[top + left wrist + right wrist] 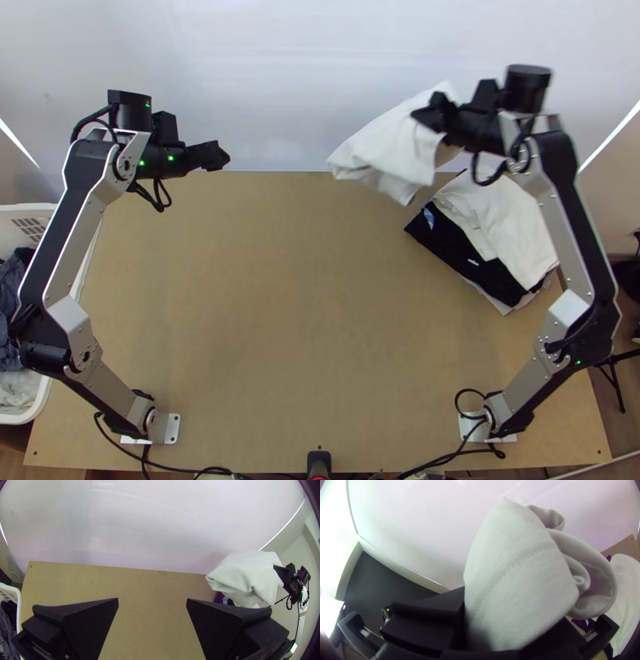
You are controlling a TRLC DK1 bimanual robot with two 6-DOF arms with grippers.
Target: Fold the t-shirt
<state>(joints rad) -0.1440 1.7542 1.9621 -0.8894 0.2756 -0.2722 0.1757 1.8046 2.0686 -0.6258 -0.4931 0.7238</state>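
- right gripper (430, 116): clamped on white t-shirt (388, 152)
- t-shirt: held up near table's (280, 320) far edge, right of middle, probably loosely folded
- clothes pile (508, 216): far right
- left gripper (221, 157): far left, fingers apart

Silver-grey links, black joints, dark looping cables, small green lights

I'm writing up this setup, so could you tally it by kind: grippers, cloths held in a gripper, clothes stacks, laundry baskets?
Grippers: 2 (left gripper, right gripper)
Held white cloth: 1
Clothes stack: 1
Laundry basket: 1
Total: 5
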